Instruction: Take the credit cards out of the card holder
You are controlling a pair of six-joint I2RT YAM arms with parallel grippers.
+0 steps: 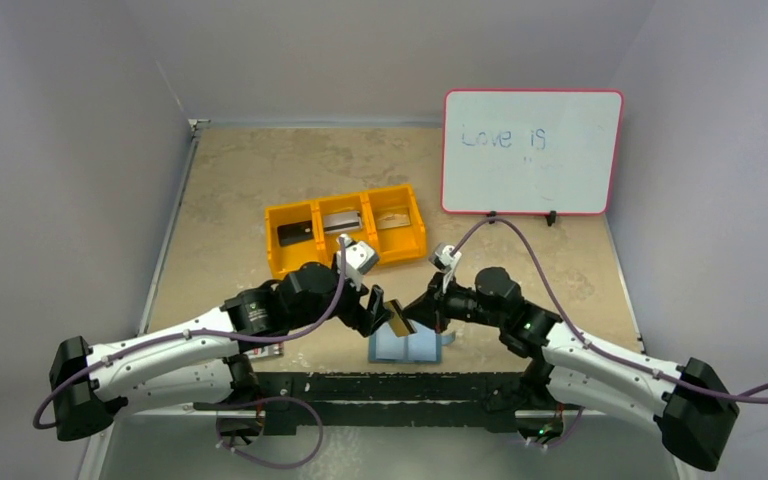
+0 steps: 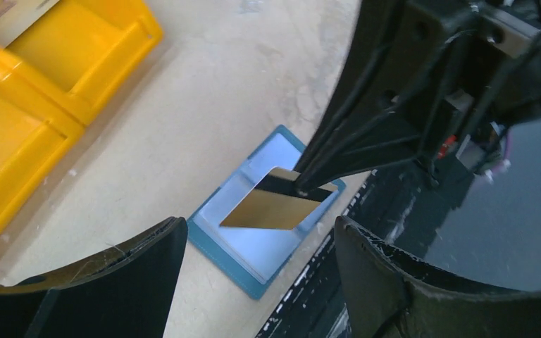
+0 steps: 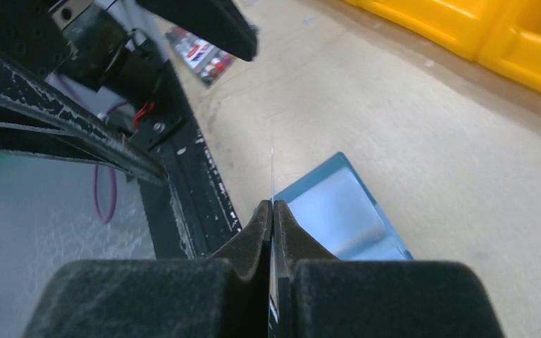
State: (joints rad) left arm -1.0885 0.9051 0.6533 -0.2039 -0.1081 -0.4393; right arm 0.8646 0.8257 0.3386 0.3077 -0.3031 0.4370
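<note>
The teal-blue card holder (image 1: 412, 349) lies open on the table near the front edge, its pale blue inside up. My right gripper (image 1: 407, 316) is shut on a gold card with a black stripe (image 1: 397, 319) and holds it tilted just above the holder. In the left wrist view the card (image 2: 275, 211) hangs over the holder (image 2: 253, 257). In the right wrist view the card (image 3: 272, 158) shows edge-on between the closed fingertips, with the holder (image 3: 338, 211) below. My left gripper (image 1: 375, 303) is open and empty, close to the left of the card.
An orange three-compartment bin (image 1: 345, 252) stands behind the arms with a black card (image 1: 293, 232), a silver card (image 1: 341, 220) and a tan card (image 1: 392, 220) in it. A whiteboard (image 1: 532, 152) stands at the back right. A marker pack (image 3: 201, 53) lies left of the holder.
</note>
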